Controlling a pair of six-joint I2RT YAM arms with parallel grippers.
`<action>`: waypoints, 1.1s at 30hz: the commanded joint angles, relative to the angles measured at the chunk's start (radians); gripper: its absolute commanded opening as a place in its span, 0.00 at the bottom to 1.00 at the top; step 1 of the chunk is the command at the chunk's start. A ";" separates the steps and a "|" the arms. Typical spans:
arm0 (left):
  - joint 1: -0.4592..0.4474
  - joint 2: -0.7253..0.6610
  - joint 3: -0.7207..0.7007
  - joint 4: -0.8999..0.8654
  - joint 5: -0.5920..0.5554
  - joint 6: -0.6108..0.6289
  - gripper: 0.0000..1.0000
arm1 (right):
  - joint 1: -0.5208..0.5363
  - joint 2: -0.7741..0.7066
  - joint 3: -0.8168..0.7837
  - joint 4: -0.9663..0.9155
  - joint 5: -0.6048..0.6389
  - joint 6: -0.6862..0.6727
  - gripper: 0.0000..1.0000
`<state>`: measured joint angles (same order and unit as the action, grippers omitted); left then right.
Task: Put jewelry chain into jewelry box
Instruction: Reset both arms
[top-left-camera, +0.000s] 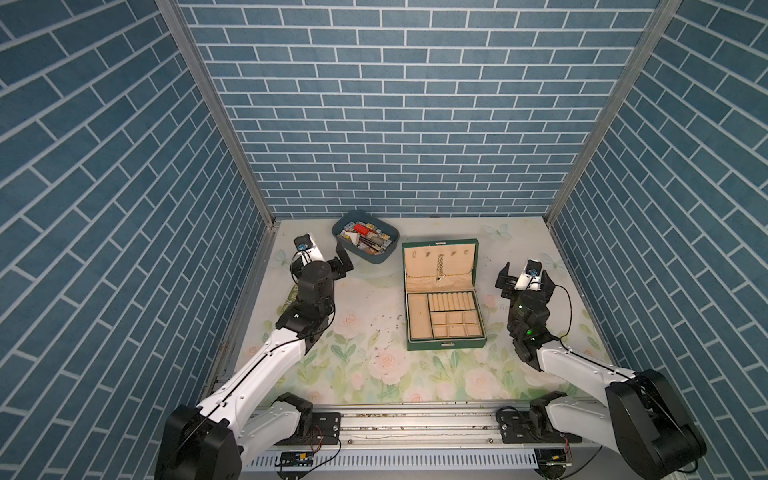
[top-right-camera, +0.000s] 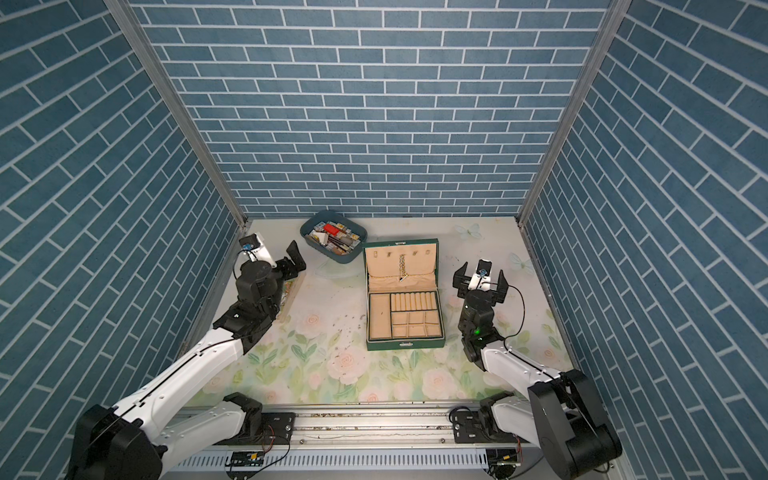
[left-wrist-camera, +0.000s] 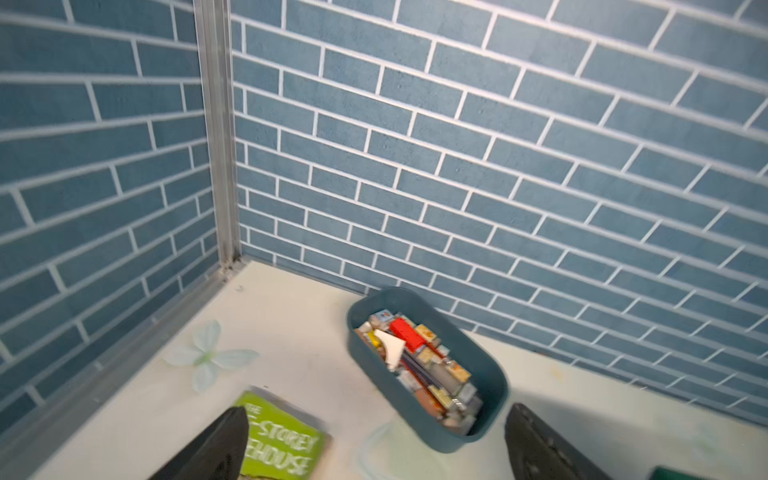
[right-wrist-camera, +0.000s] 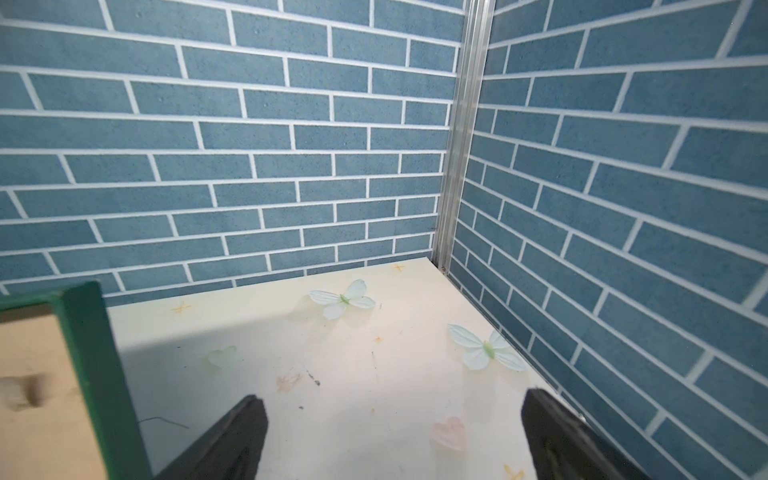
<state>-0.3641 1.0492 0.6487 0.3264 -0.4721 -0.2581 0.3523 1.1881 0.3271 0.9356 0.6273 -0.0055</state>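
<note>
Floral-print table (top-left-camera: 374, 374) under blue brick-pattern walls (top-left-camera: 395, 104), both arms reaching in from the near edge

Jewelry box (top-left-camera: 446, 344) at mid-table, dark green, lid thrown back and leaning open toward the rear wall; beige lining, ring rolls and small divided compartments in the base, long compartment on one side; seen in both top views (top-right-camera: 405, 344). Green lid edge and beige lining also caught at the side of the right wrist view (right-wrist-camera: 87, 374)

Blue-grey oval bin (top-left-camera: 374, 259) behind and to the left of the box, near the rear wall, packed with small mixed items; clear in the left wrist view (left-wrist-camera: 494, 399)

Green-covered book (left-wrist-camera: 282, 444) lying flat near the left arm, partly behind a finger in the left wrist view

Left gripper (top-left-camera: 343, 266) raised just beside the bin, jaws spread wide, nothing between them; fingers (left-wrist-camera: 216, 449) frame bin and book

Right gripper (top-right-camera: 480, 282) raised to the right of the box, well apart from it, jaws spread wide, nothing held; bare tabletop between its fingers (right-wrist-camera: 232, 440)

Jewelry chain (top-left-camera: 439, 268) inside the open lid, hanging down the beige lining from the hook row, small dark bead at the lower end near the pocket edge (top-right-camera: 401, 268)
</note>
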 joint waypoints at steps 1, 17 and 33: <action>0.060 -0.002 -0.141 0.145 0.068 0.299 1.00 | -0.072 0.042 -0.057 0.146 -0.110 -0.061 1.00; 0.262 0.347 -0.410 0.802 0.375 0.322 1.00 | -0.204 0.236 -0.292 0.627 -0.309 -0.050 1.00; 0.286 0.465 -0.465 1.010 0.135 0.203 1.00 | -0.292 0.337 -0.150 0.421 -0.408 0.021 1.00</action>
<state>-0.0845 1.5124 0.1783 1.3045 -0.3126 -0.0425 0.0616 1.5333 0.1818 1.4014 0.2386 -0.0135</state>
